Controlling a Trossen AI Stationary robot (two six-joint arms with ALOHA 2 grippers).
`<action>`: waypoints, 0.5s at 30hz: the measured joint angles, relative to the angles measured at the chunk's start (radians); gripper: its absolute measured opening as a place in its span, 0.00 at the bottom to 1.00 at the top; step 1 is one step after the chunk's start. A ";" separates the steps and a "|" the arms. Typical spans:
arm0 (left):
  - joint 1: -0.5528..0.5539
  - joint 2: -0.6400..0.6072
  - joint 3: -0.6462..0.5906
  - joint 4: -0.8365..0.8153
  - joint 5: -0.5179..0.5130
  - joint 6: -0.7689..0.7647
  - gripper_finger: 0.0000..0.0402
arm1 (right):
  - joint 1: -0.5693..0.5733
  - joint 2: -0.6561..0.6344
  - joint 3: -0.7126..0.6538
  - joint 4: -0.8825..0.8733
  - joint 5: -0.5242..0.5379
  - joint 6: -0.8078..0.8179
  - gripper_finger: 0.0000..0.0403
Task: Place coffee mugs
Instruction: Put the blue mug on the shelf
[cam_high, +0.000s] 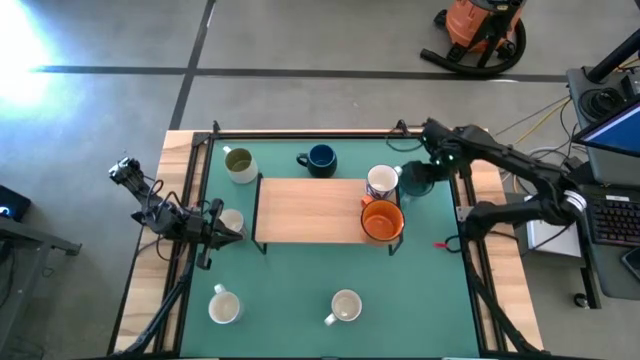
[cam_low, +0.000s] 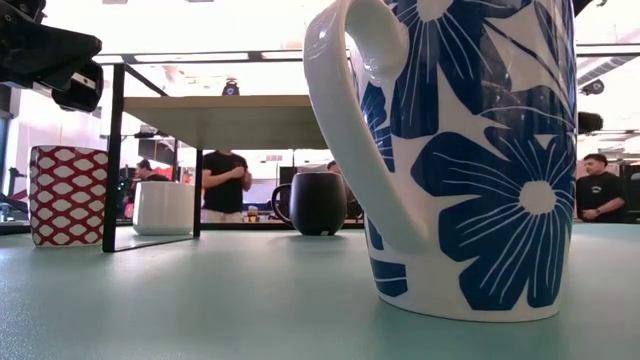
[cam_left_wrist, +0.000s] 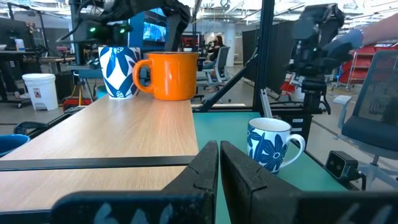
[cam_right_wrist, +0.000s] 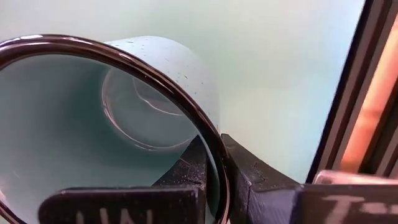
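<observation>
Your right gripper (cam_right_wrist: 221, 163) is pinched tight on the teal mug's (cam_high: 417, 180) rim, beside the wooden shelf's (cam_high: 310, 210) right end. Your left gripper (cam_left_wrist: 219, 163) waits closed, holding nothing.

table (cam_high: 300, 290) — green mat | wooden riser (cam_high: 305, 210) at centre | mugs around — olive (cam_high: 239, 163), navy (cam_high: 320, 158), white (cam_high: 345, 306)

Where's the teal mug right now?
In the high view the teal mug hangs in the right gripper, beside the wooden shelf's right end, next to the white patterned mug.
</observation>
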 joint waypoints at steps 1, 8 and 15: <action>0.000 0.000 0.000 0.000 0.000 0.000 0.00 | -0.027 0.019 0.000 0.021 -0.004 -0.031 0.03; 0.000 0.000 0.000 0.000 0.000 0.000 0.00 | -0.170 0.137 -0.001 0.189 -0.054 -0.181 0.03; 0.000 0.000 0.000 0.000 0.000 0.000 0.00 | -0.188 0.246 0.034 0.278 -0.069 -0.265 0.03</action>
